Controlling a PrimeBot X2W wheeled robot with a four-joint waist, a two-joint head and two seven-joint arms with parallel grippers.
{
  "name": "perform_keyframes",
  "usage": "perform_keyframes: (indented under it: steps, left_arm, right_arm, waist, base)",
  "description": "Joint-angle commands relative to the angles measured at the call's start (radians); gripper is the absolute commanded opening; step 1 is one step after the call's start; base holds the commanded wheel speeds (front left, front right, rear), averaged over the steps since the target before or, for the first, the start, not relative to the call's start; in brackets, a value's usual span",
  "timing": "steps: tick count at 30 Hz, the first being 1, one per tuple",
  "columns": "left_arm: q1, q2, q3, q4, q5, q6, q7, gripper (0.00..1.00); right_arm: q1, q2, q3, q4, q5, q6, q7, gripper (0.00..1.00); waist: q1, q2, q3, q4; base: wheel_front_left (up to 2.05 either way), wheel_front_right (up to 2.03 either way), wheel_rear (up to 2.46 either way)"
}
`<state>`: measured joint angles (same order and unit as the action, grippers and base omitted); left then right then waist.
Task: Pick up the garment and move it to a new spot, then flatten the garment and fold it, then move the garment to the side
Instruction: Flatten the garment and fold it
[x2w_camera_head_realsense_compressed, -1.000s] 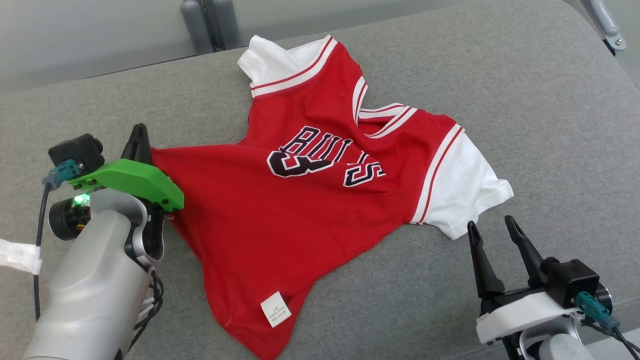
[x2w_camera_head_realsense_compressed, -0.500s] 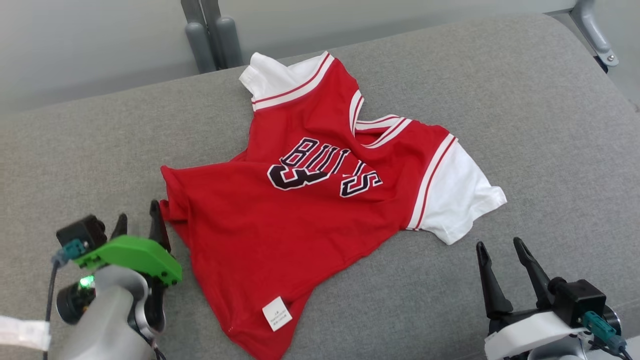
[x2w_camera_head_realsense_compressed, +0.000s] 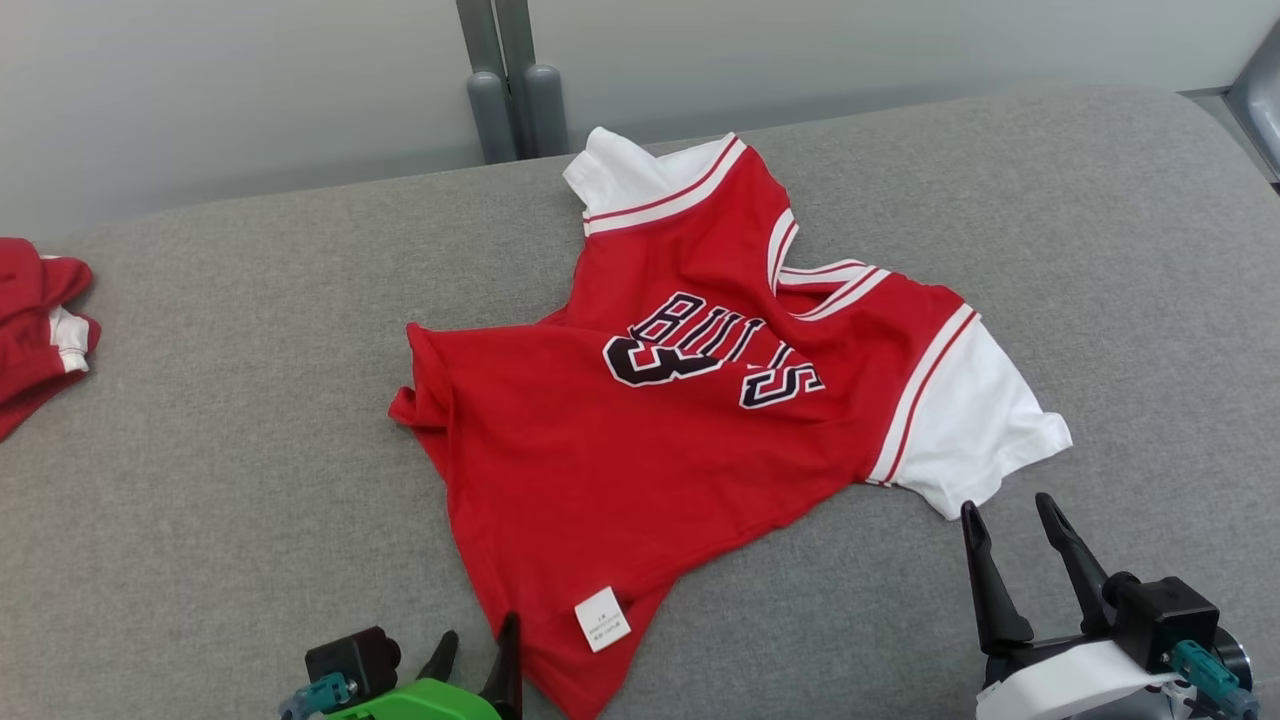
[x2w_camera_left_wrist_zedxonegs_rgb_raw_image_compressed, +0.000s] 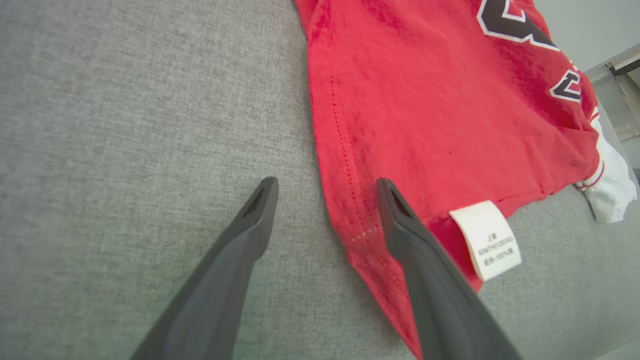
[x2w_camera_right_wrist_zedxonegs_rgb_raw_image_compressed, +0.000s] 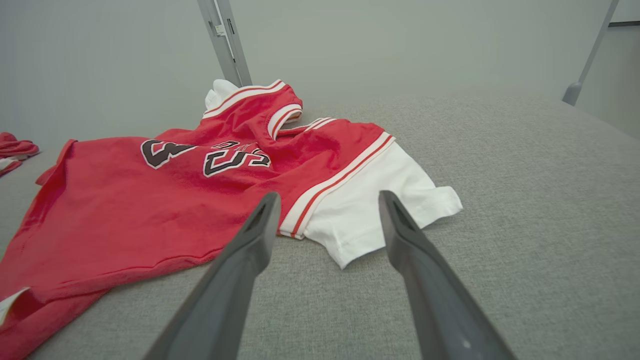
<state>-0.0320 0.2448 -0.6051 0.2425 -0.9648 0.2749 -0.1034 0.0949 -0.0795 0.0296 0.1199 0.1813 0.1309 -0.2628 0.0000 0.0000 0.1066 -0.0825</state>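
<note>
The red Bulls jersey (x2w_camera_head_realsense_compressed: 700, 400) lies front-up and rumpled on the grey fabric cushion (x2w_camera_head_realsense_compressed: 200, 480), its white sleeves spread to either side. My left claw (x2w_camera_head_realsense_compressed: 478, 650) is at the jersey's bottom hem, fingers spread wide and gripping nothing. In my left wrist view the hem's edge shows between them, with the white care label (x2w_camera_left_wrist_zedxonegs_rgb_raw_image_compressed: 486, 240) just beside. My right claw (x2w_camera_head_realsense_compressed: 1007, 510) is also wide open and empty, near the jersey's white sleeve (x2w_camera_right_wrist_zedxonegs_rgb_raw_image_compressed: 380, 200) but apart from it. Another red garment (x2w_camera_head_realsense_compressed: 40, 320) lies well to the jersey's left.
</note>
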Motion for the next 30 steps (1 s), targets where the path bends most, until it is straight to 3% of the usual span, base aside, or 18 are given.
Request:
perform_keyframes:
  steps: [1,9,10,11,12,19,23,27,30]
  left_arm:
    - [0.013,0.015,-0.007,-0.018,0.014,0.016,0.015,1.0]
    - [-0.023,0.006,-0.056,-0.023,0.001,0.006,0.1,1.0]
    - [-0.027,0.005,-0.059,-0.018,0.003,0.004,0.101,0.76]
    - [-0.031,0.007,-0.054,-0.012,0.006,0.004,0.092,0.14]
    - [-0.034,0.007,-0.052,-0.009,0.009,0.001,0.087,0.0]
    - [-0.021,0.039,-0.051,-0.065,0.009,-0.024,0.082,0.0]
    - [0.002,0.076,-0.047,-0.216,0.03,-0.011,0.071,0.0]
    - [0.031,0.125,-0.104,-0.418,0.023,-0.042,0.152,0.0]
    - [0.058,0.153,-0.173,-0.49,-0.014,-0.08,0.25,0.0]
  right_arm:
    - [0.005,-0.006,0.001,-0.004,-0.002,0.0,-0.003,1.0]
    - [-0.013,-0.004,0.014,0.004,0.0,0.0,-0.003,1.0]
    - [-0.014,-0.003,0.016,0.005,0.001,0.0,-0.003,1.0]
    - [-0.014,-0.002,0.018,0.006,0.002,0.0,-0.003,1.0]
    - [-0.014,-0.002,0.02,0.007,0.002,0.0,-0.003,1.0]
    - [0.009,-0.003,0.006,0.011,0.006,0.0,-0.003,1.0]
    - [0.023,-0.005,-0.003,0.013,0.004,0.0,-0.003,1.0]
    - [0.03,-0.007,0.003,0.009,0.002,0.0,-0.003,1.0]
    - [0.028,-0.006,0.011,0.011,0.002,0.0,-0.003,1.0]
  waist:
    - [0.0,0.0,-0.005,0.011]
    - [0.0,0.0,0.001,0.008]
    - [0.0,0.0,0.001,0.006]
    - [0.0,0.0,0.001,0.003]
    - [0.0,0.0,0.001,0.001]
    - [0.0,0.0,-0.012,0.006]
    - [0.0,0.0,-0.032,0.019]
    - [0.0,0.0,-0.046,0.034]
    - [0.0,0.0,-0.056,0.038]
  base:
    - [0.0,0.0,0.0]
    - [0.0,0.0,0.0]
    - [0.0,0.0,0.0]
    - [0.0,0.0,0.0]
    - [0.0,0.0,0.0]
    - [0.0,0.0,0.0]
    - [0.0,0.0,0.0]
    - [0.0,0.0,0.0]
    - [0.0,0.0,0.0]
